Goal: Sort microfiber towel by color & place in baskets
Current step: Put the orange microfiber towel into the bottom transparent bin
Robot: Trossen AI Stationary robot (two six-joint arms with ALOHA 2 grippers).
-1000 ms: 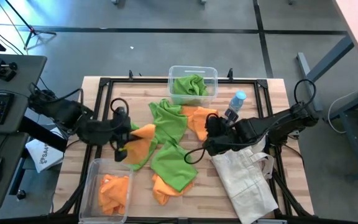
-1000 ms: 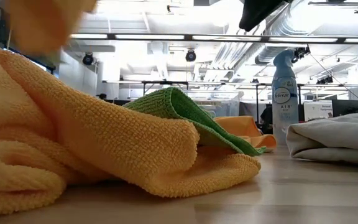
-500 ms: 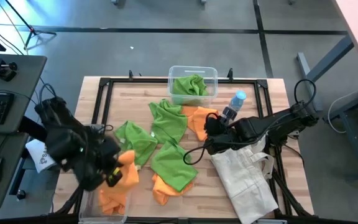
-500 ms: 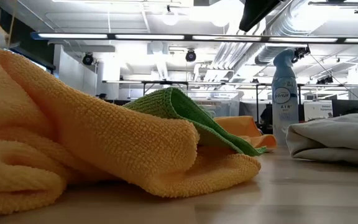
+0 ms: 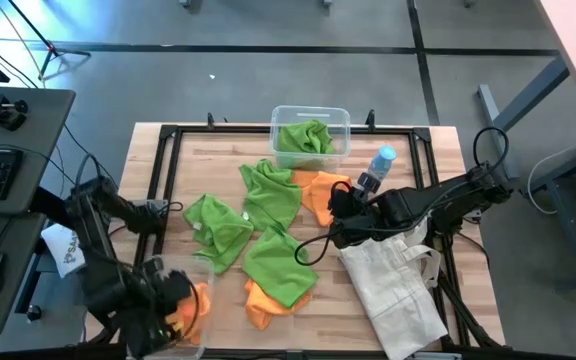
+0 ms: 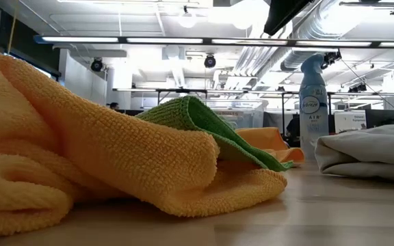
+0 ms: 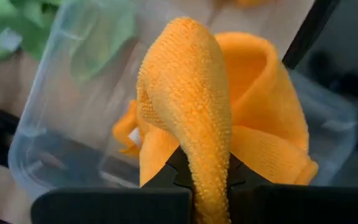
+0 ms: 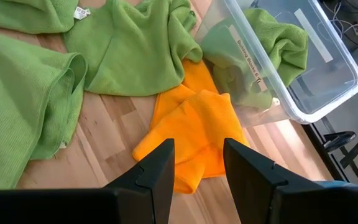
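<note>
Near bin point(image 7: 328, 118): directly below left gripper point(image 7: 207, 180).
Orange towel point(image 7: 197, 106): clenched in left gripper, hanging above bin; risk of draping over the rim if released off-centre.
Right gripper point(image 8: 194, 162): fingers apart, empty, over another orange towel point(image 8: 194, 127).

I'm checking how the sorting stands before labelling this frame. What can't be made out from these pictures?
- Near basket, high view: the left arm covers most of it, so its towel count is hidden.
- Left gripper, left wrist view: the orange towel it grips hides the fingertips.
- Low view: a big orange towel blocks both baskets.
- Spray bottle, low view: small label print unreadable.
- Tote bag, high view: partly under the right arm.
</note>
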